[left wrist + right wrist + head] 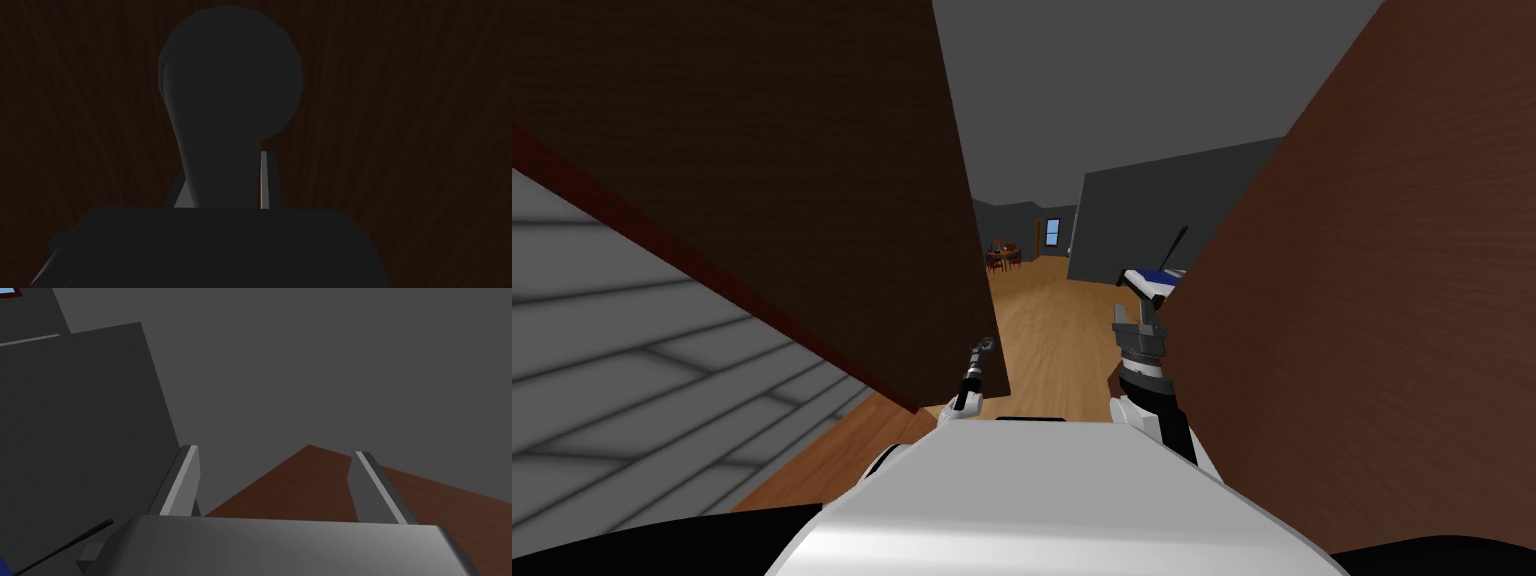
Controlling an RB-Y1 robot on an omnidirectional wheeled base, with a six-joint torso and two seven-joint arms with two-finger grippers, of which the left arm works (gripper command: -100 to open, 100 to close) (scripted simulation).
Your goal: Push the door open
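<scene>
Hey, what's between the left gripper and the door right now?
A dark round door knob: its neck sits between the jaws of the left gripper, with the dark brown door right behind it, as the left wrist view shows.

The floor [1052, 330] is warm wooden planks, running ahead into a further room. Plain grey walls [1152, 220] close it in — one stands forward on the right — under a flat grey ceiling [1132, 90]. At the far end is a small window [1053, 232] with a blue pane, and near it a dark reddish table with chairs [1002, 257]. On the left is a pale boarded wall [602, 350], edged with a dark red strip [712, 275]. The light is even and dim.
</scene>
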